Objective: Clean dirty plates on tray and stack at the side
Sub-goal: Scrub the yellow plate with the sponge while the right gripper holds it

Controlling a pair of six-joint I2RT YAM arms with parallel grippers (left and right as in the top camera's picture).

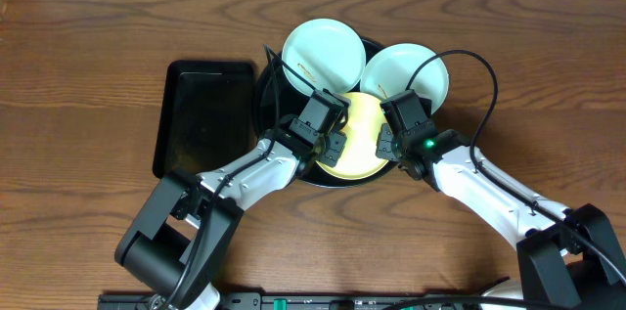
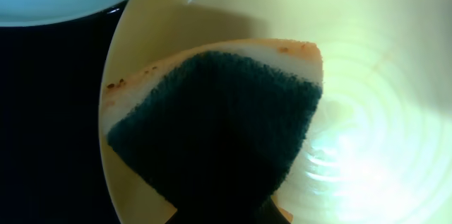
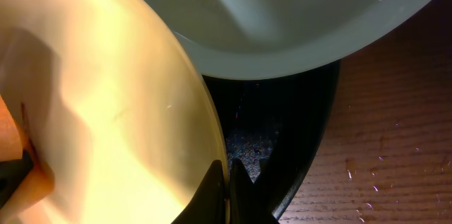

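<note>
The pale yellow plate (image 1: 360, 139) lies at the front of the round black tray (image 1: 266, 105), with two mint-blue plates (image 1: 323, 51) (image 1: 406, 75) behind it. My left gripper (image 1: 331, 146) is shut on a sponge (image 2: 219, 125), dark green pad facing the camera, pressed onto the yellow plate (image 2: 367, 75); brown smears mark the sponge's orange edge. My right gripper (image 1: 389, 144) is shut on the yellow plate's right rim (image 3: 106, 111), one finger inside and one outside, seen in the right wrist view (image 3: 227, 181). A mint-blue plate (image 3: 282, 19) overlaps just above.
A smaller rectangular black tray (image 1: 201, 119) sits left of the round one. Brown wooden table (image 3: 395, 132) surrounds both. The black tray floor (image 3: 282, 146) shows between the plates. A black cable loops above my right arm (image 1: 479, 66).
</note>
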